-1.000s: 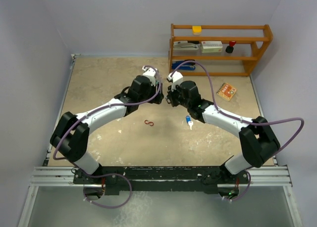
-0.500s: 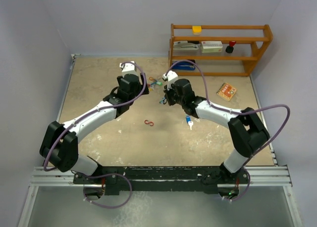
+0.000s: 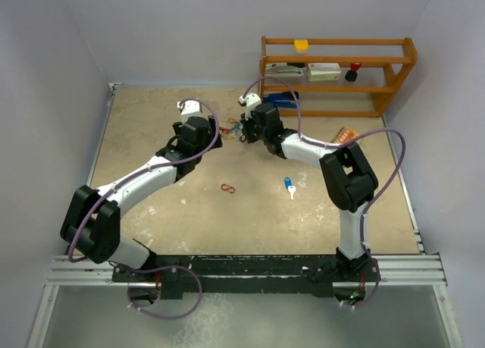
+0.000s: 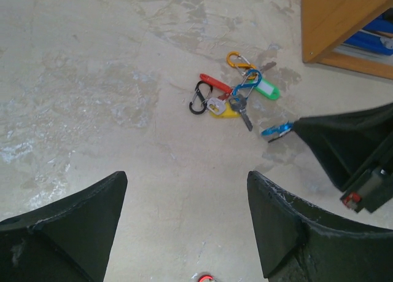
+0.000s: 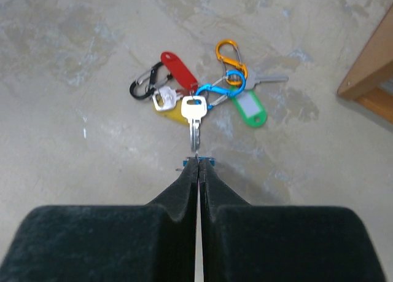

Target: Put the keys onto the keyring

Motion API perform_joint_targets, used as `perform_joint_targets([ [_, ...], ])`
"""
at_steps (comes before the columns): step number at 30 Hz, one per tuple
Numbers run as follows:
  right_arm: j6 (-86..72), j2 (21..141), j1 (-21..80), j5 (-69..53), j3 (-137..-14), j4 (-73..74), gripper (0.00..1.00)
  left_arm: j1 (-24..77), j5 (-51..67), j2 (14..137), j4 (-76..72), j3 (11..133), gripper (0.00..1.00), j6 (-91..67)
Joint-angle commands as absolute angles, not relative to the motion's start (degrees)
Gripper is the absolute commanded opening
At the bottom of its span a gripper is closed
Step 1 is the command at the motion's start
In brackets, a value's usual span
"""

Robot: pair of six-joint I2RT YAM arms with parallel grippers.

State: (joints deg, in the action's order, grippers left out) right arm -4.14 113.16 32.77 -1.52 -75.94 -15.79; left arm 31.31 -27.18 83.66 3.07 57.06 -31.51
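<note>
Right gripper, fingers pressed together, pinches by its very tips a small blue piece whose kind cannot be told. The left gripper hangs just beside it, jaws spread and holding nothing. Nearest the arm bases, a loose silver key with a blue plastic tag and a red S-shaped wire clip lie on the mottled beige counter, well apart from both grippers. Just beyond the right fingertips a plain silver key points its blade at them; it hangs from a blue metal carabiner. Bunched with these are a yellow tag, a black carabiner, a red plastic tag, a green tag and an orange carabiner. Farther off stands the wooden shelf. Likely hazards: the tip hold is slight, so the piece may twist or slip free. If it is linked to the bunch, a pull may drag the whole bunch. The two grippers work near each other and may collide. The blue-tagged key may be left unthreaded.
</note>
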Motion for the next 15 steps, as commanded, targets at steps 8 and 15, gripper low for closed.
perform_joint_targets([
  [8,-7.0,114.9,30.8,-3.0,-82.1,-19.7,0.51,30.7,-27.9,80.9,4.1,54.9,0.76,-32.6],
  [15,-7.7,106.4,30.8,-2.2,-73.7,-16.4,0.54,30.7,-27.0,81.8,3.8,54.1,0.76,-33.6],
])
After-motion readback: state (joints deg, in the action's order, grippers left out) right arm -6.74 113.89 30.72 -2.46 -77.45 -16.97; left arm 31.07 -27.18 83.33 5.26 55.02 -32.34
